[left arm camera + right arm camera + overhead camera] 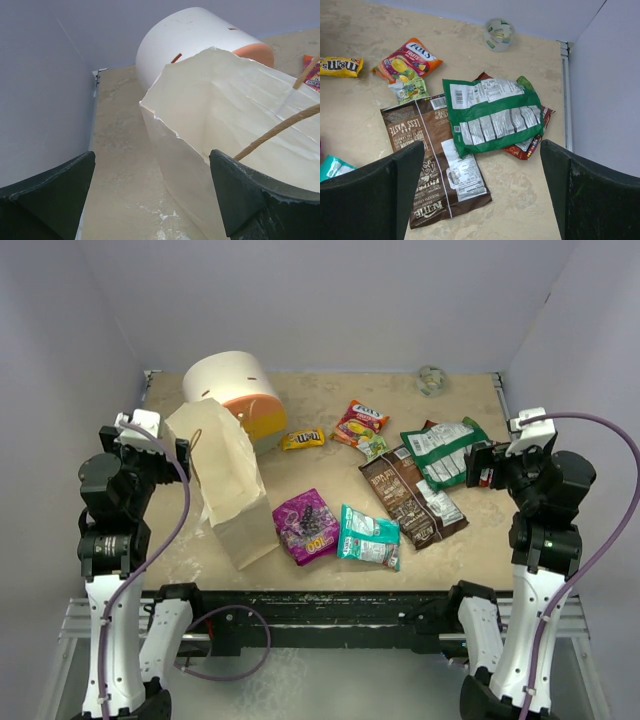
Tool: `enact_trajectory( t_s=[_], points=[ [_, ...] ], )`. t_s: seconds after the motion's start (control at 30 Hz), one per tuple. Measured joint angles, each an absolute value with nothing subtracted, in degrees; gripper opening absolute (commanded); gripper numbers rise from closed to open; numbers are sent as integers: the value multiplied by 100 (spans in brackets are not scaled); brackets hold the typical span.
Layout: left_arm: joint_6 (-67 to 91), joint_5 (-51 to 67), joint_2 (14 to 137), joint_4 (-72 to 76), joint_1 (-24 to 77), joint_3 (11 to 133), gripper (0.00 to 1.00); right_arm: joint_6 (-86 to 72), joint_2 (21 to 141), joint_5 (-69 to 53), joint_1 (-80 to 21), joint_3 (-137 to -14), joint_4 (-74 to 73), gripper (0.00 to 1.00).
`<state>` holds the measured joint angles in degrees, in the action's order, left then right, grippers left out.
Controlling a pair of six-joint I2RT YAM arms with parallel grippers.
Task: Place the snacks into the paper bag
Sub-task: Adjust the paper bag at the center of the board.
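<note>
Found the paper bag [228,485] standing upright on the left part of the counter [320,475], mouth open, just in front of a white-and-orange cylinder [232,385] lying on its side. Saw the left gripper [151,156] spread wide and holding nothing, up by the bag's top edge, with the rim and a string handle [280,127] close to its right-hand finger. Could not tell whether that finger touched the paper.

Saw the right gripper [482,145] likewise spread wide and empty, hovering above the right-hand packets.

Noted the snacks all lying flat on the counter, to the right of the bag. Found the purple packet [307,525] nearest the bag, with the teal packet [369,537] beside it. Made out the dark brown packet [410,495] further right, its upper corner under the green-white packet [445,452], and a red packet [527,147] peeking from beneath that one. Spotted the orange-red packet [360,422] further back, the tiny green packet [373,447] just below it, and the yellow candy bag [302,440] to their left. Noticed a small grey-green round thing [432,380] at the far edge, well apart from the packets.
</note>
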<state>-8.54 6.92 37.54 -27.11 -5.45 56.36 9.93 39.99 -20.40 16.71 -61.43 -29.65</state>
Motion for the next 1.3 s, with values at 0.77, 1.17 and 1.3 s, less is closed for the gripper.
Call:
enact_trajectory(
  t_s=[0.77, 1.17, 1.3],
  points=[
    [-858, 1127, 4053, -4777, -600, 7658, 99, 1315, 4202, -3004, 1721, -6305, -2834, 100],
    [-749, 626, 3605, -5999, -659, 8676, 99, 1219, 4276, -3426, 1721, -6097, -2462, 100],
    [-491, 1131, 3524, -6257, -681, 8335, 99, 1199, 4276, -3459, 1721, -5994, -2357, 100]
  ],
)
